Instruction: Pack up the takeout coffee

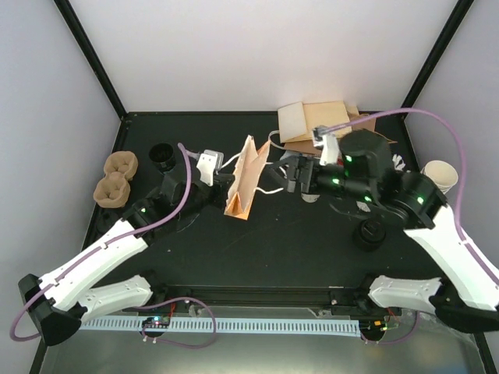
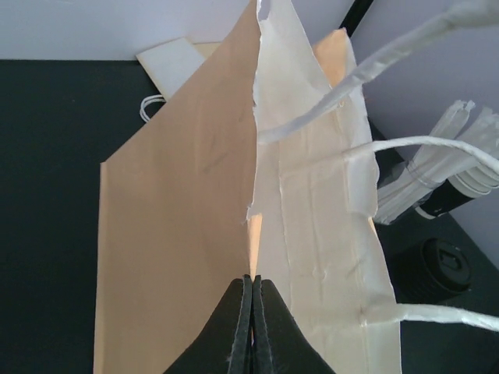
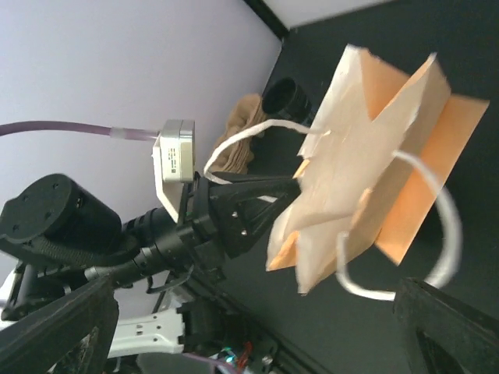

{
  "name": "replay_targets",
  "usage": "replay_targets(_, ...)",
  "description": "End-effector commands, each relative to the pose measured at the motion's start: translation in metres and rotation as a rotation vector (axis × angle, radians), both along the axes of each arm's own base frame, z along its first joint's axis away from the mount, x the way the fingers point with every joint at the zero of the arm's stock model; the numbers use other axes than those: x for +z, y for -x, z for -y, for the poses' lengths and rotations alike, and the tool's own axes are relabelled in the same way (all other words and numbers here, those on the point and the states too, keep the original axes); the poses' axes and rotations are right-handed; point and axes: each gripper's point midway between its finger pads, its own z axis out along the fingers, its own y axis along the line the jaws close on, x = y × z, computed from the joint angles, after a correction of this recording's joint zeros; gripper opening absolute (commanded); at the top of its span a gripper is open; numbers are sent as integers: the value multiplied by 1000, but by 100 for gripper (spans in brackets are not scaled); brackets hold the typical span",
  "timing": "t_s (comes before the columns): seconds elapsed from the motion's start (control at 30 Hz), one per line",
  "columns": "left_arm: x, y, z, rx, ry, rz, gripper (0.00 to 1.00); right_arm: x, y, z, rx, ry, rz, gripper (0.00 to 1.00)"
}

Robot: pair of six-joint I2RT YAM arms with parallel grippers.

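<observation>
Nearest, the takeout coffee (image 1: 370, 232) stands unpacked on the table (image 1: 296, 253) beside the right arm. Further in, the left gripper (image 2: 251, 287) pinches the paper bag (image 1: 243, 181) upright by its rim. The right gripper (image 1: 288, 178) gapes wide at the bag's mouth, seemingly to spread it.

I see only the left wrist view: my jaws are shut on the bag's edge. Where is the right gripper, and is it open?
Observer: The right gripper is wide open, just right of the paper bag, holding nothing.
Operator: I see a black lid on my right. Is the right arm near it?
Observer: Yes, the lidded cup stands close in front of the right arm.
Operator: Anything left of the bag?
Observer: Two brown pulp trays.
</observation>
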Motion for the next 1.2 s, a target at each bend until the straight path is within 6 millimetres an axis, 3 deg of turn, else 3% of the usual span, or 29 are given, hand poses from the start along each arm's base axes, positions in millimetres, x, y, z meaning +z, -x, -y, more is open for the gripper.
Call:
replay_targets(0.0, 20, 6, -1, -27, 119, -11, 1, 14, -7, 37, -83, 58, 243, 97)
replay_targets(0.1, 26, 7, -9, -11, 130, -10, 2, -9, -11, 58, -149, 135, 242, 94)
replay_targets(0.23, 30, 12, -20, 2, 131, -15, 2, -42, -1, 56, -96, 143, 180, 91)
replay_targets(0.37, 41, 20, -27, 2, 152, 0, 2, -76, 4, 55, -89, 105, 151, 79)
replay_targets(0.6, 70, 40, -30, -53, 246, 34, 2, -106, 14, 26, 13, -81, 147, 66)
replay_targets(0.93, 100, 62, -28, -142, 353, 77, 2, -158, -15, -8, 47, -42, 145, 51)
replay_targets(1.17, 112, 73, -23, -202, 427, 97, 2, -167, -31, -21, 16, -78, 101, 43)
